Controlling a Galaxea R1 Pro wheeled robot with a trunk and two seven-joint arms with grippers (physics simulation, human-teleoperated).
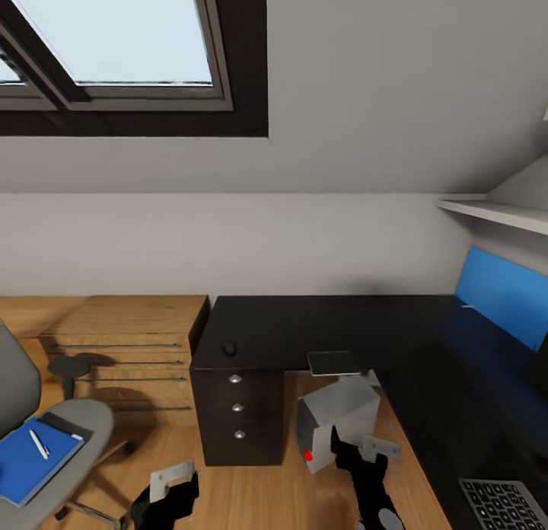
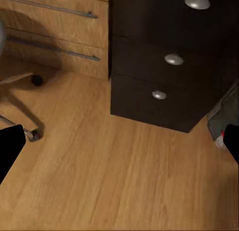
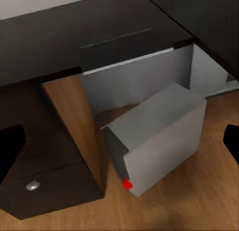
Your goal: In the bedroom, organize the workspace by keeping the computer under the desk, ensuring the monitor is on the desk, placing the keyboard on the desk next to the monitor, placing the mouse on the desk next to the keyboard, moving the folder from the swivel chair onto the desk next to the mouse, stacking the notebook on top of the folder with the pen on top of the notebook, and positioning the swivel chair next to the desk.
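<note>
Head view room: bedroom, grey sloped wall, skylight (image 1: 114, 35), wooden floor (image 1: 259, 496).
Desk (image 1: 320, 324): black; mouse (image 1: 229, 348), notebook (image 1: 332, 362), keyboard (image 1: 504, 503) on top.
Computer (image 1: 335, 423): on floor at desk edge.
Swivel chair (image 1: 65, 431): carries folder (image 1: 34, 458), pen (image 1: 39, 444).
Left gripper (image 2: 119, 146): fingers apart.
Right gripper (image 3: 119, 146): fingers apart.

Light source: pale daylight came through the skylight (image 1: 122, 35).
Brightness: even, moderate; the desk (image 1: 320, 324) top read near-black.
Shadows: soft, under the swivel chair (image 1: 53, 439) and beside the computer (image 3: 159, 136).
Sharpness: slightly soft render, no glare.
</note>
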